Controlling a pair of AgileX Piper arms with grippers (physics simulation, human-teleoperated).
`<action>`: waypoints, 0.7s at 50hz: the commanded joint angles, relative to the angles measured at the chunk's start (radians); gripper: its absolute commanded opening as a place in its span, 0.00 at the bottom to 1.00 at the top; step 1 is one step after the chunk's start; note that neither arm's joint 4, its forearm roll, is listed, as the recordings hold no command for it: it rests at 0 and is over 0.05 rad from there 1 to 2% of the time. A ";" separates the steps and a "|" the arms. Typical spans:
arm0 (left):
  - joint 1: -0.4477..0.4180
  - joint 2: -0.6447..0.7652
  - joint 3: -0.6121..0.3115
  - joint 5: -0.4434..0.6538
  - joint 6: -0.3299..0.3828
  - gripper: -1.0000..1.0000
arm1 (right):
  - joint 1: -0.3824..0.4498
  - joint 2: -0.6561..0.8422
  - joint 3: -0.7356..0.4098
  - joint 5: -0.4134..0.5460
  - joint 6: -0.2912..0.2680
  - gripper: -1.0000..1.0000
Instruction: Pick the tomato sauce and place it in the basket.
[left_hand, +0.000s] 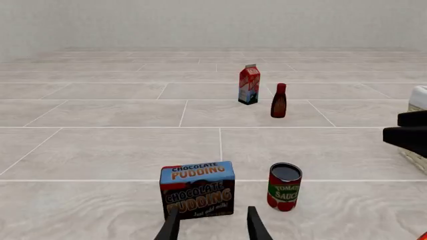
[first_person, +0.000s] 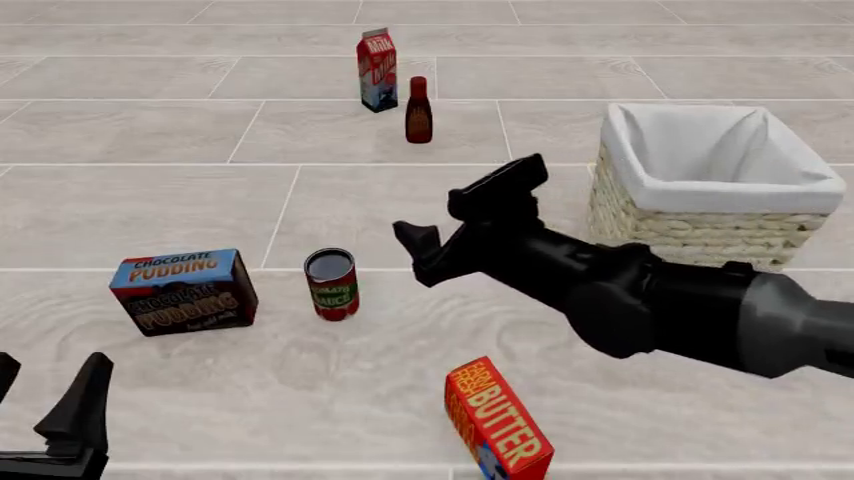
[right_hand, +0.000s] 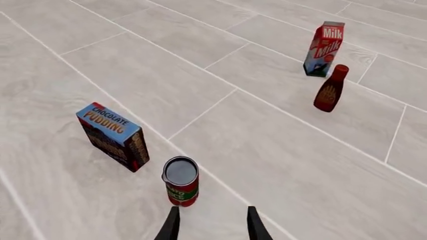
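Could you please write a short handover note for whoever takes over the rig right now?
Right tool: open, empty, hanging just right of the tomato sauce can, not touching it.
Left tool: open, empty, low at the near left.
Can: upright on the floor, right of the pudding box.
Basket: far right, nothing visible inside.
Done: approach only.
Left: grasp the can, carry it over, drop it in the basket.

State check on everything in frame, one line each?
Tomato sauce: upright on the floor, not gripped.
Basket: upright, nothing visible inside it.
Pudding box: standing, beside the can, apart from it.
Butter box: tilted, near the front edge.
Milk carton: upright, far side.
Bottle: upright, capped, next to the milk.
Right gripper: open, above the floor, right of the can.
Left gripper: open, holding nothing.
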 joint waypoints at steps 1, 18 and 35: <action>0.000 0.000 0.000 0.000 0.000 1.00 | 0.024 0.068 -0.050 -0.003 -0.005 1.00; 0.000 0.000 0.000 0.000 0.000 1.00 | 0.056 0.165 -0.109 -0.012 0.011 1.00; 0.000 0.000 0.000 0.000 0.000 1.00 | 0.085 0.238 -0.160 -0.013 0.023 1.00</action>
